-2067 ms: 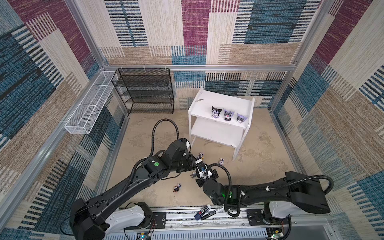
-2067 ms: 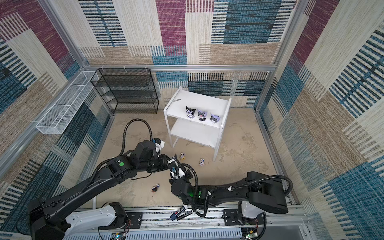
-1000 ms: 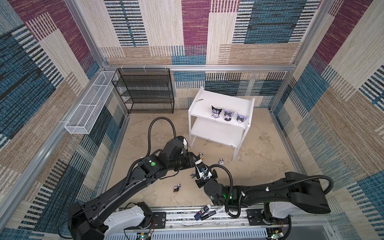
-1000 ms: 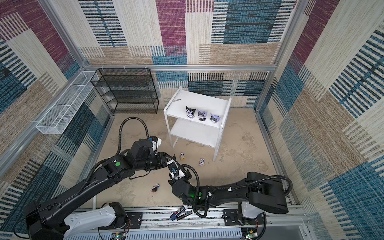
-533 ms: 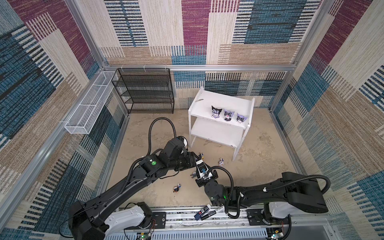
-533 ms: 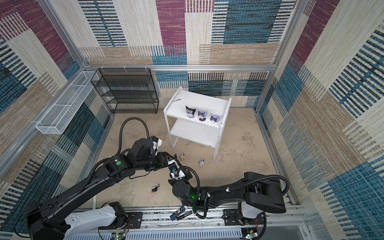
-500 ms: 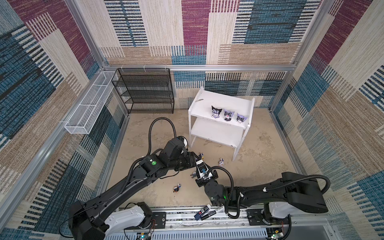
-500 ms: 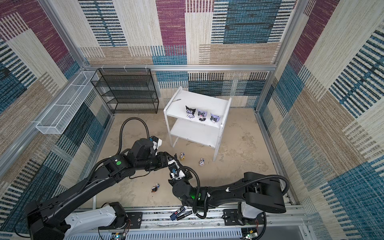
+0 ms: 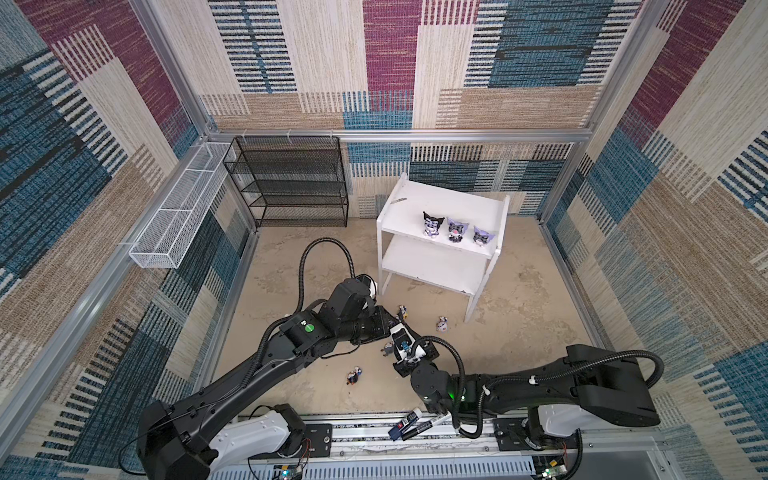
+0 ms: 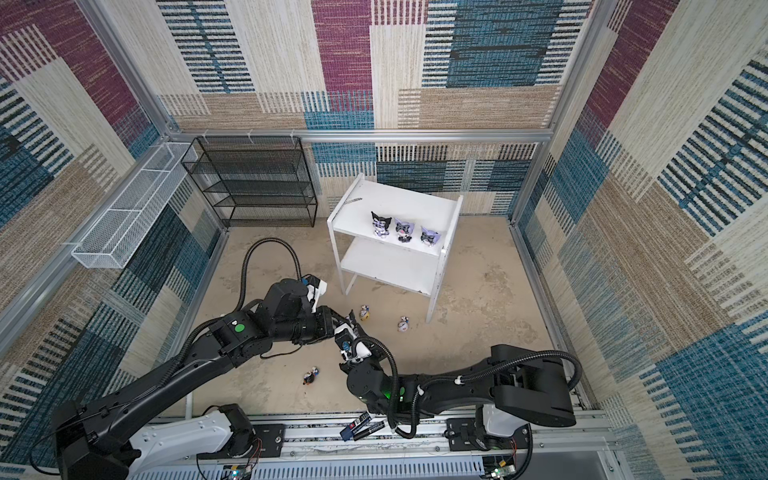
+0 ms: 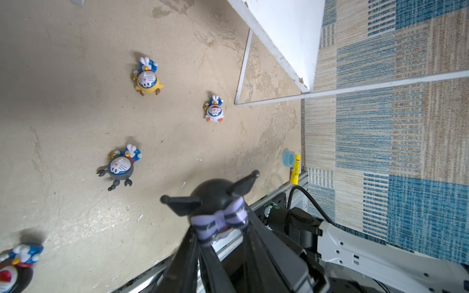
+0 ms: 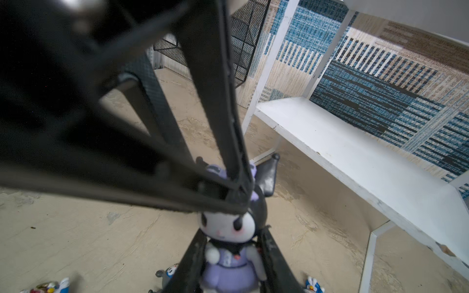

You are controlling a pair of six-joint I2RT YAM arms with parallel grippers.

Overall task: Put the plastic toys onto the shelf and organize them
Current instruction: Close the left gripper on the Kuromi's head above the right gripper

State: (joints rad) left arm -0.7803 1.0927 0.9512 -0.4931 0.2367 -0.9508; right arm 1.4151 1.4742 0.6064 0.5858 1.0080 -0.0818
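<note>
- Beige floor (image 9: 519,324) enclosed by patterned fabric walls; the white shelf (image 9: 440,203) stands toward the back wall.
- Three hooded figurines (image 9: 456,230) stand upright in a row on the shelf's top tier.
- The black-hooded figurine (image 12: 225,228) is off the shelf, in front of it, between the two arms.
- Right gripper (image 12: 232,256): clamped on that figurine's lilac-dressed body.
- Left gripper (image 11: 218,228): part open at the striped bow on its head.
- Four small figurines (image 9: 442,324) lie scattered on the floor before the shelf, apart from one another.

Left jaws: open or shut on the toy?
Still part open: in the left wrist view the left jaws are at the purple bow of the black-hooded toy, not yet closed on it.
</note>
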